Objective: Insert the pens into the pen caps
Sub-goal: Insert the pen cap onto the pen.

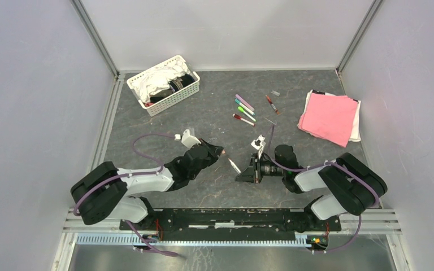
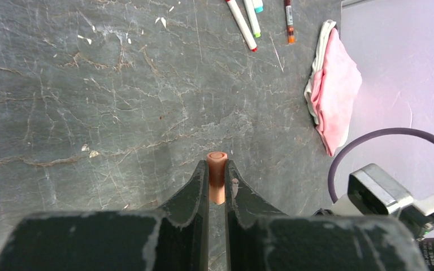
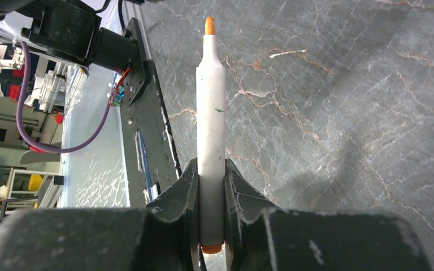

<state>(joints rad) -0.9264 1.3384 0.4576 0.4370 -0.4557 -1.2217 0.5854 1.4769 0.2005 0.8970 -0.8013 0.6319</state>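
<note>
Near the worktop's (image 1: 147, 121) front edge, the left pincer (image 2: 217, 166), clamped on an orange cap (image 2: 217, 175), faces the right pincer (image 3: 211, 165), clamped on a white pen (image 3: 210, 96). The pen's orange nib points left toward the cap, apparently slightly off-axis, with nothing between them. Beyond lie other pens (image 1: 244, 109), a pink cloth (image 1: 329, 116) and a basket (image 1: 164, 84).

The cap (image 2: 217, 169) was pale orange. The pen (image 3: 211, 124) had a white barrel and orange tip. The table (image 2: 90, 84) was dark grey, veined pale like marble. Near its right edge, the cloth (image 1: 329, 116) was pink.
</note>
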